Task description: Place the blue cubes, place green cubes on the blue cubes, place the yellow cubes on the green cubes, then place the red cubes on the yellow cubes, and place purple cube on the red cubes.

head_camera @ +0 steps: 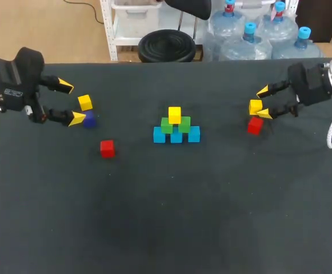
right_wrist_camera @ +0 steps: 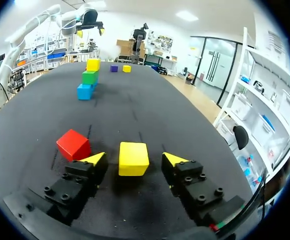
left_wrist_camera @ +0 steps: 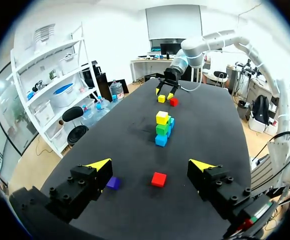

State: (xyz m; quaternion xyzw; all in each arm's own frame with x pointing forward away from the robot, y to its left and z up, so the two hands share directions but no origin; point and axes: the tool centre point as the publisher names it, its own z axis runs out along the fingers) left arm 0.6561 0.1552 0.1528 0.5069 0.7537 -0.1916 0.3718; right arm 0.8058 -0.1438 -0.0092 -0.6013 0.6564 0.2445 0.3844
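Note:
At the table's middle stand three blue cubes (head_camera: 176, 137) in a row, two green cubes (head_camera: 167, 125) on them and a yellow cube (head_camera: 174, 114) on top. My right gripper (head_camera: 263, 101) is open around a loose yellow cube (right_wrist_camera: 133, 158), with a gap on each side. A red cube (right_wrist_camera: 74, 144) lies just beside one finger. My left gripper (head_camera: 68, 103) hangs open and empty above the table's left. Near it lie a yellow cube (head_camera: 85, 103), a purple cube (head_camera: 90, 120) and a red cube (head_camera: 107, 148). The left wrist view shows the purple cube (left_wrist_camera: 113, 183) and red cube (left_wrist_camera: 158, 179), not that yellow one.
The dark table (head_camera: 171, 217) carries nothing else. Its whole front half is bare cloth, as is the stretch between the stack and the right gripper.

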